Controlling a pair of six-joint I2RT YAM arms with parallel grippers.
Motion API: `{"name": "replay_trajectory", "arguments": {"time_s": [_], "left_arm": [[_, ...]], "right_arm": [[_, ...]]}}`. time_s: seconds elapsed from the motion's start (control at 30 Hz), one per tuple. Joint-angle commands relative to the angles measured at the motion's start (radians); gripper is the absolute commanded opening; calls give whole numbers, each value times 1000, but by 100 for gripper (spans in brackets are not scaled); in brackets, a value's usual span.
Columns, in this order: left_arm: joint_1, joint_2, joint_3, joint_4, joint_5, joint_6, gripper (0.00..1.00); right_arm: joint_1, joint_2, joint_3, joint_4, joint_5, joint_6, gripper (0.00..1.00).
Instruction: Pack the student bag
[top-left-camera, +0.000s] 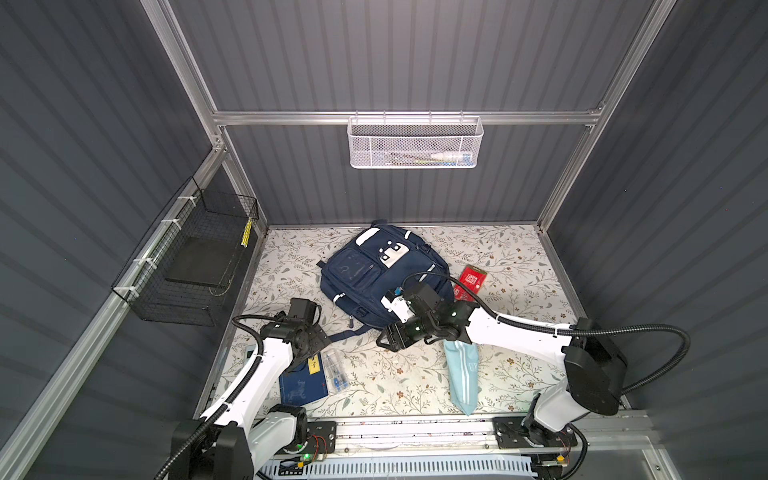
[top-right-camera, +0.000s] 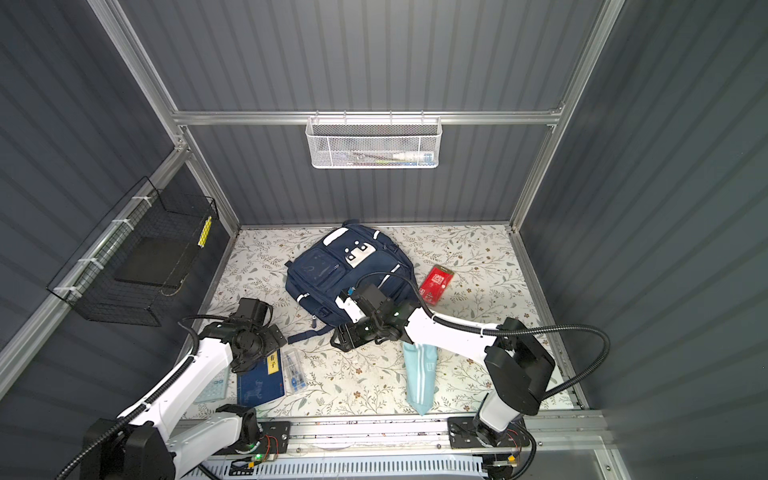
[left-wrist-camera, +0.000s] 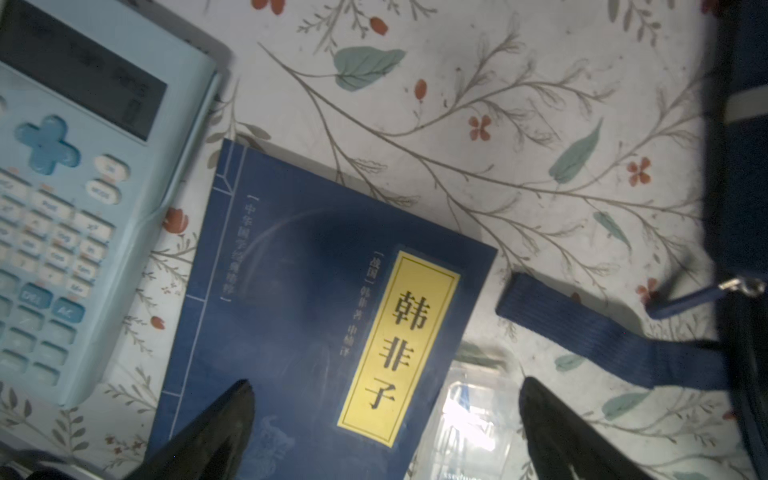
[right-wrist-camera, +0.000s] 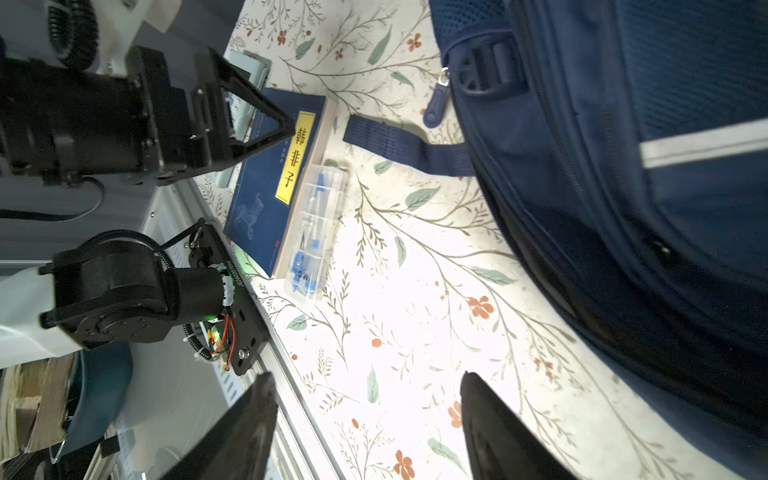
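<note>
Counter (top-left-camera: 395, 374), near-left corner: book (left-wrist-camera: 291, 291) beneath splayed, empty left pincer (left-wrist-camera: 386, 386); best straddle edge squarely. Right pincer (right-wrist-camera: 368, 377) parted, empty, beside student bag (top-left-camera: 374, 274).

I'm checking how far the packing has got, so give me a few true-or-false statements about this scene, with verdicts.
1. The large navy-blue fabric backpack lies on the floral-patterned table. True.
2. The blue book with the yellow title label is inside the backpack. False: it lies on the table, beside a clear plastic case.
3. The left gripper hangs over the book with its jaws open and empty. True.
4. The right gripper grips the light-blue striped fabric pouch. False: its jaws are open and empty; the pouch lies on the table.
5. A light-blue calculator lies beside the book. True.
</note>
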Motion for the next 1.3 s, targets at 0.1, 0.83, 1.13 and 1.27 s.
{"name": "replay_trajectory", "arguments": {"time_s": [0.1, 0.83, 1.13, 1.27], "left_arm": [[94, 25, -29, -18, -81, -25, 100], [111, 54, -198, 385, 325, -139, 94], [108, 126, -161, 296, 228, -36, 91], [116, 124, -99, 207, 109, 37, 92]], "right_arm": [[-31, 50, -2, 84, -127, -3, 71], [-1, 240, 90, 132, -225, -13, 70], [93, 409, 354, 13, -224, 4, 60], [179, 460, 449, -94, -113, -38, 58]]}}
